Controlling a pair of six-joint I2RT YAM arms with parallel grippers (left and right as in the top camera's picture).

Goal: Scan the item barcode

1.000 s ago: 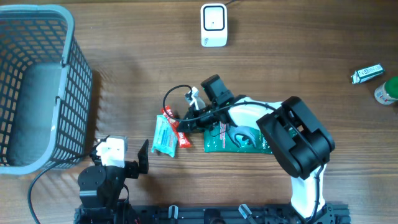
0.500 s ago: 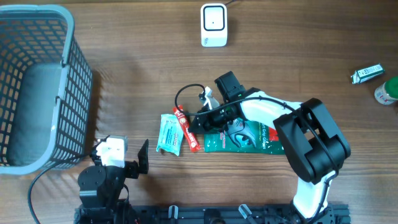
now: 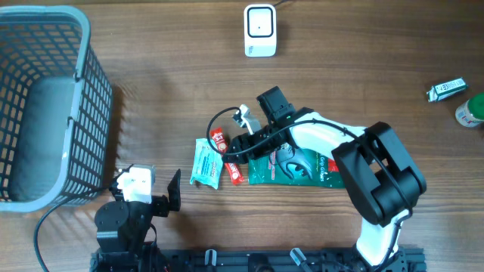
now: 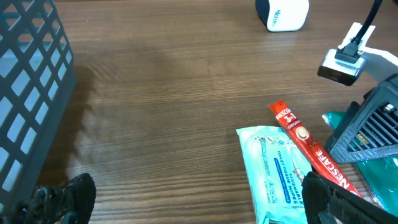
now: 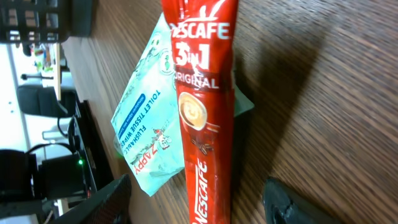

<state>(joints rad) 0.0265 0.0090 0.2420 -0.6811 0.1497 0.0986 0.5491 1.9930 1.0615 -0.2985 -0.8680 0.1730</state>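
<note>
**A:** Where's the sachet (image 5: 202, 93)?

**B:** It's flat on the desk (image 3: 151, 91), print side up and partly over the wipes (image 5: 146, 130). The right tool (image 5: 199, 202) hangs above it with a jaw on either side, parted and gripping nothing. The left tool (image 4: 196, 183) is spread wide, well clear.

**A:** So the pick is the step in hand?

**B:** I'd say so. Come down centred and close across the narrow width, so the wipes aren't pinched along with it. Lift straight up.

**A:** And the barcode?

**B:** No barcode is visible, so it's probably on the underside. I'd turn that face towards the scanner (image 3: 259, 30) at the far edge and hold it steady.
</note>
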